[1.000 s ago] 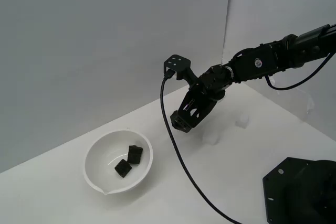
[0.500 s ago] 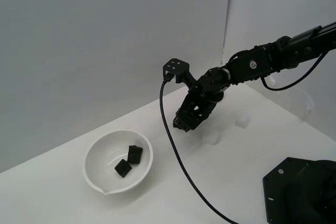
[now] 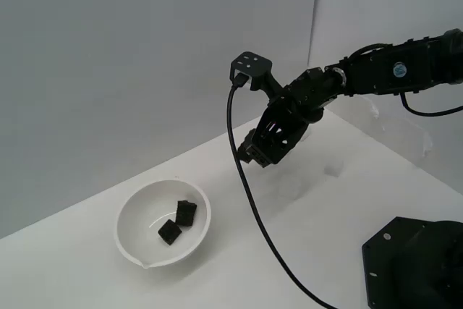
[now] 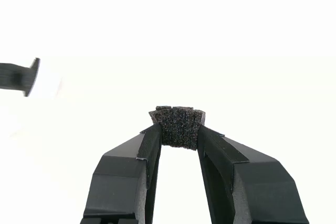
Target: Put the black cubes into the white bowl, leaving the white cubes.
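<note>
The white bowl (image 3: 163, 223) sits near the table's (image 3: 87, 273) back edge, two black cubes (image 3: 178, 222) inside. To the right, the gripper (image 3: 249, 151) hangs above the table, clamped on a third black cube (image 4: 177, 127) between its fingertips.

Exterior view: a raised camera set well back, looking obliquely down across the white table (image 3: 304, 251) toward a grey wall. Wrist view: mounted just behind the gripper (image 4: 177, 136), looking along its fingers (image 4: 149, 148) at close range. Both views share the gripper (image 3: 253, 155) and surrounding tabletop.
</note>
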You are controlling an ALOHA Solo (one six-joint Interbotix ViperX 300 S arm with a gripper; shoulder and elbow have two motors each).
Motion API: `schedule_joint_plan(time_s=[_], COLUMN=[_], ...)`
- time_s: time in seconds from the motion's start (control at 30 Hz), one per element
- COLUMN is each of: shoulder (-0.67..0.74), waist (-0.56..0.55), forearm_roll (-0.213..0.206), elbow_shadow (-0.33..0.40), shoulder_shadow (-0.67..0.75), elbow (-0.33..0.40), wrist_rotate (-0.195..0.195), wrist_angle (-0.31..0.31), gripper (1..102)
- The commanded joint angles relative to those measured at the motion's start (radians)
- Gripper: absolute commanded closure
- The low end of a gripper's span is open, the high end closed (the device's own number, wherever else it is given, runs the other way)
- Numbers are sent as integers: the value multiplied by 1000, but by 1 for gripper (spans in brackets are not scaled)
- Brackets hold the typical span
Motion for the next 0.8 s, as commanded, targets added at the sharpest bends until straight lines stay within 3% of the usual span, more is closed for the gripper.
schedule_joint_plan(time_s=[0.0,0.2,0.37,0.77], shoulder=[75,201,264,187], waist=[-5,-14,-100,-325], forearm_roll=[-5,-21,-46,-104], elbow_shadow=[-25,-44,-66,-150], shoulder_shadow=[83,209,270,195], elbow=[-21,-41,-63,-144], wrist_rotate=[3,-3,-8,-21], wrist_angle=[37,95,115,89], gripper=[98,98,98,98])
